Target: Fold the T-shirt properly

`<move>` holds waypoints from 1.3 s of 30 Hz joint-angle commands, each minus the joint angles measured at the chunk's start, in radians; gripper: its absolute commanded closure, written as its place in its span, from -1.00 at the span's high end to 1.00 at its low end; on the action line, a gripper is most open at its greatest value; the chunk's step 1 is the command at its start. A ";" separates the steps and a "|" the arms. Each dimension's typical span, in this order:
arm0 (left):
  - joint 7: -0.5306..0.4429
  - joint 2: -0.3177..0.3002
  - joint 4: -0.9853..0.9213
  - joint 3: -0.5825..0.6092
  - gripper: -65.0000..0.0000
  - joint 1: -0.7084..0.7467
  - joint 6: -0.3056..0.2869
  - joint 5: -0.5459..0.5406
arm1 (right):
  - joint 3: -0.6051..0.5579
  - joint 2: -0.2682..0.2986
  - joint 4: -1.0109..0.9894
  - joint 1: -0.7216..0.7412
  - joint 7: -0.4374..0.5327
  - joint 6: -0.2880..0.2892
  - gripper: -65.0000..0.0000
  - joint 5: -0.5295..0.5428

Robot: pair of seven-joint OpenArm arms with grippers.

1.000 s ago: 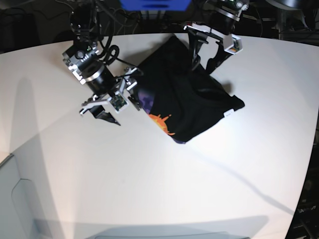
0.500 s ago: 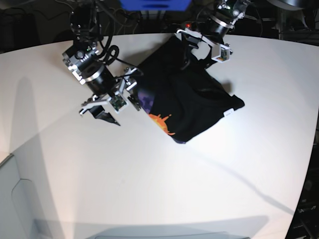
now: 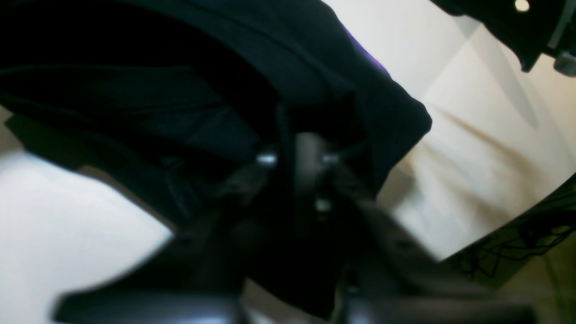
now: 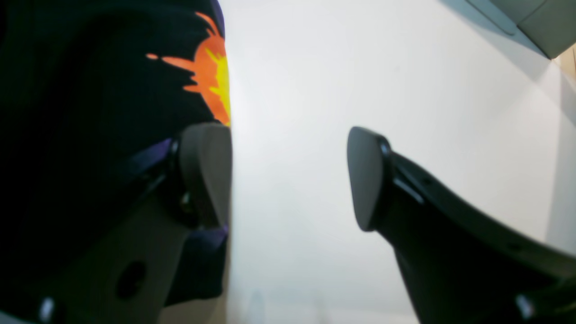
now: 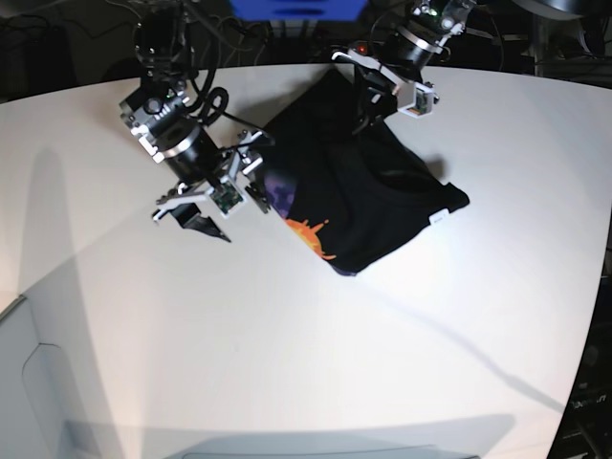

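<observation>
The black T-shirt (image 5: 368, 196) lies crumpled at the back middle of the white table, with its orange-and-purple graphic (image 5: 311, 234) along the near-left edge and a small white tag (image 5: 438, 217) at the right. My left gripper (image 5: 370, 107) is above the shirt's far edge. In the left wrist view it (image 3: 297, 155) is shut, with black cloth (image 3: 342, 103) bunched around the fingertips. My right gripper (image 5: 231, 212) hovers open at the shirt's left edge. In the right wrist view one pad (image 4: 207, 175) overlaps the T-shirt (image 4: 90, 112) and the other is over bare table.
White tabletop (image 5: 382, 354) stretches in front of the shirt. A grey bin (image 5: 38, 382) sits at the near-left corner. Dark cables and equipment line the table's far edge (image 5: 287, 19). The table's right edge (image 5: 602, 287) drops off to dark floor.
My left gripper has moved left and down above the shirt's far edge and closed there. The right arm and the shirt's near part have not moved.
</observation>
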 commanded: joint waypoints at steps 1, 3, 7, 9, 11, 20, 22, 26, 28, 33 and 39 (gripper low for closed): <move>-0.026 -0.002 0.016 0.000 -1.00 0.008 -0.003 0.000 | -0.003 -0.001 0.017 0.009 0.025 -0.003 0.26 0.014; -0.026 -0.002 0.016 0.000 -0.96 0.010 -0.003 0.000 | -0.003 -0.001 0.017 0.009 0.025 -0.003 0.26 0.014; -0.033 -0.004 0.041 0.000 -1.00 0.031 -0.011 0.000 | -0.003 -0.001 0.017 0.009 0.025 -0.003 0.26 0.014; -0.035 -0.004 0.067 0.001 -1.00 0.039 -0.012 0.000 | -0.003 -0.001 0.017 0.009 0.025 -0.003 0.26 0.014; -0.036 -0.006 0.095 0.006 -1.00 0.062 -0.012 0.000 | -0.003 -0.001 0.017 0.010 0.025 -0.003 0.26 0.014; -0.305 0.002 0.075 0.006 -1.00 0.174 -0.005 0.000 | -0.030 -0.001 -0.009 0.004 0.025 -0.003 0.25 0.014; -0.345 0.002 0.044 0.006 -1.00 0.188 -0.005 -0.008 | -0.046 0.000 -0.017 0.004 0.025 -0.003 0.25 0.014; -0.429 0.033 -0.039 0.008 -1.00 0.194 -0.008 -0.008 | -0.067 -0.001 -0.018 0.004 0.025 -0.003 0.25 0.014; -0.461 0.051 -0.080 0.014 -1.00 0.194 -0.009 -0.008 | -0.079 -0.001 -0.018 0.004 0.025 -0.003 0.25 0.014; -0.489 0.037 -0.128 0.101 -0.98 0.183 -0.005 -0.002 | -0.082 -0.001 -0.018 0.004 0.025 -0.003 0.25 0.014; -0.489 0.028 -0.122 0.133 -0.27 0.175 -0.009 0.000 | -0.082 -0.001 -0.018 0.006 0.025 -0.003 0.25 0.013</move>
